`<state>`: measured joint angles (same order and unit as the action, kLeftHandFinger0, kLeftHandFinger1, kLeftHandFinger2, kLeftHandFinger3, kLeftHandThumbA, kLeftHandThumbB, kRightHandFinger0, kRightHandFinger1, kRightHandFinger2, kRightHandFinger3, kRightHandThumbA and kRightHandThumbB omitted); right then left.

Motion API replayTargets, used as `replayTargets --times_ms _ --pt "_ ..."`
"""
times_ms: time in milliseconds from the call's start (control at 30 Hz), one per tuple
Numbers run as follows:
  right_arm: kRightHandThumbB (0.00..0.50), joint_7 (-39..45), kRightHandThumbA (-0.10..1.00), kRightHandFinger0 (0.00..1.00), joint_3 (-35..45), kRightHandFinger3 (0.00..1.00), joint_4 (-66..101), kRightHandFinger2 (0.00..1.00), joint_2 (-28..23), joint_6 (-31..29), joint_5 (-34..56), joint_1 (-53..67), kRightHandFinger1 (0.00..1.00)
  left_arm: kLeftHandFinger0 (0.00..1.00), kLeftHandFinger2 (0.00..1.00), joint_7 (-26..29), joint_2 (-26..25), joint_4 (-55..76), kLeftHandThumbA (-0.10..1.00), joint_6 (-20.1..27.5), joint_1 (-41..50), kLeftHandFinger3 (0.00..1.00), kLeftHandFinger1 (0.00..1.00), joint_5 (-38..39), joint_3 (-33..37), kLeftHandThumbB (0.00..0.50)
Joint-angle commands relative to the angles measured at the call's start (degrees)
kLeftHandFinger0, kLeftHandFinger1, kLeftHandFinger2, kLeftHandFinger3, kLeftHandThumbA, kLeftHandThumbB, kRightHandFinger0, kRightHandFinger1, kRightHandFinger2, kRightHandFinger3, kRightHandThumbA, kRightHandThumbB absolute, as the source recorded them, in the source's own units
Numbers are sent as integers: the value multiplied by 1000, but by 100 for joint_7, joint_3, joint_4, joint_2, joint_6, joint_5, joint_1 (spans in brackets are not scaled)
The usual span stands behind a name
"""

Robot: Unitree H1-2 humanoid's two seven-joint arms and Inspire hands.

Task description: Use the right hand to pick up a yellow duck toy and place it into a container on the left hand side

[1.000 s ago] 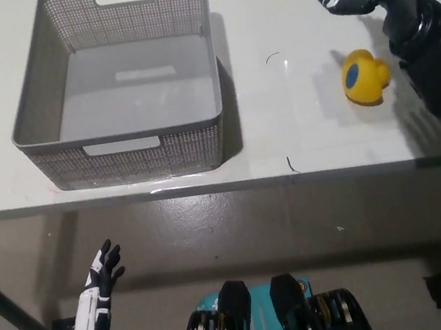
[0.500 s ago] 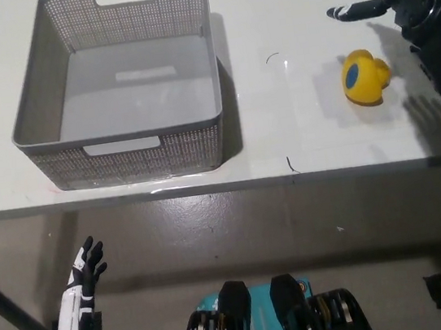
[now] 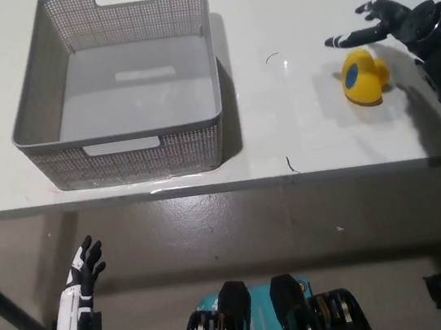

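Right robot hand (image 3: 381,23) spread above yellow duck toy (image 3: 363,77), no legible writing

Lighting was bright and even. The table (image 3: 297,121) showed mild glare; the basket (image 3: 126,137) cast a soft shadow rightward. Focus stayed sharp throughout.

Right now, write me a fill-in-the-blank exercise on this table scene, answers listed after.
1. The duck toy is coloured ____.
2. The grey basket on the table holds ____.
3. The black right hand, fingers spread, hovers just above the ____.
4. The white left hand hangs ____ the table edge.

Answers: yellow; nothing; duck toy; below
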<state>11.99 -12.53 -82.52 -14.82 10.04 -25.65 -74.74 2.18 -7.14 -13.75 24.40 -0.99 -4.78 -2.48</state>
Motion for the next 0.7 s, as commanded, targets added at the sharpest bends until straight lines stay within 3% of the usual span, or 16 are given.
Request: replayTargets --times_ms 0,133,233,333,433,600,667 --pt "498 88 841 1000 -114 1000 9 1000 30 -37 107 -189 1000 1000 1000 38 -45 213 1000 253 -81 1000 1000 56 -16 500" --pt "500 57 878 1000 -326 1000 -16 1000 193 -17 40 -91 1000 1000 1000 18 -43 288 1000 252 -31 1000 1000 116 -62 500" --pt "448 60 855 1000 -421 1000 -28 1000 288 -39 30 -28 1000 1000 1000 38 -77 332 1000 253 -11 1000 1000 144 -123 500" --pt "433 78 828 1000 -483 1000 -38 1000 353 -54 37 -3 1000 1000 1000 30 -91 383 1000 252 -4 1000 1000 201 -181 500" --pt "471 75 867 1000 -633 1000 -63 1000 434 -2 -48 14 1000 993 1000 19 -103 424 1000 253 13 1000 1000 266 -227 500" --pt "432 33 743 1000 -457 1000 -80 1000 556 31 216 118 1000 1000 1000 9 -107 511 1000 252 91 1000 1000 347 -303 500" --pt "470 54 840 1000 -662 1000 -94 1000 601 21 17 166 1000 1000 1000 -1 -103 527 1000 253 121 1000 1000 393 -345 500"
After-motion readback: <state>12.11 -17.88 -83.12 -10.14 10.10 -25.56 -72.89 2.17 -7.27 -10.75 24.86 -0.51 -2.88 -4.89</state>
